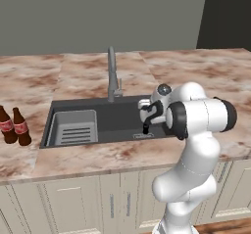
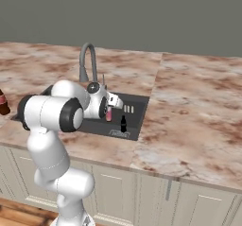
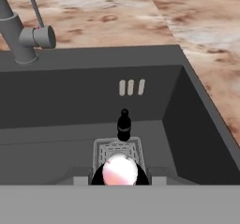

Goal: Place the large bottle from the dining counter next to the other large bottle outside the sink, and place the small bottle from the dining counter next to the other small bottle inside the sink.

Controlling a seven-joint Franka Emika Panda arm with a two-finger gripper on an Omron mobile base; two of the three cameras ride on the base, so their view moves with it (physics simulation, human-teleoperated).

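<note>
Over the sink (image 1: 122, 123), the closed gripper (image 2: 113, 108) holds a small bottle (image 3: 120, 170), probably light, stiff and slippery, by its body.

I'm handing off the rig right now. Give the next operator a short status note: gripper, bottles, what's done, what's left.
Gripper: shut on the small bottle, held over the sink, above its drain.
Other small bottle: upright on the sink floor, just beyond the held one.
Two large bottles: side by side on the counter left of the sink, so that part looks done.
Left: lower the held bottle beside the other small one, release, withdraw.
</note>
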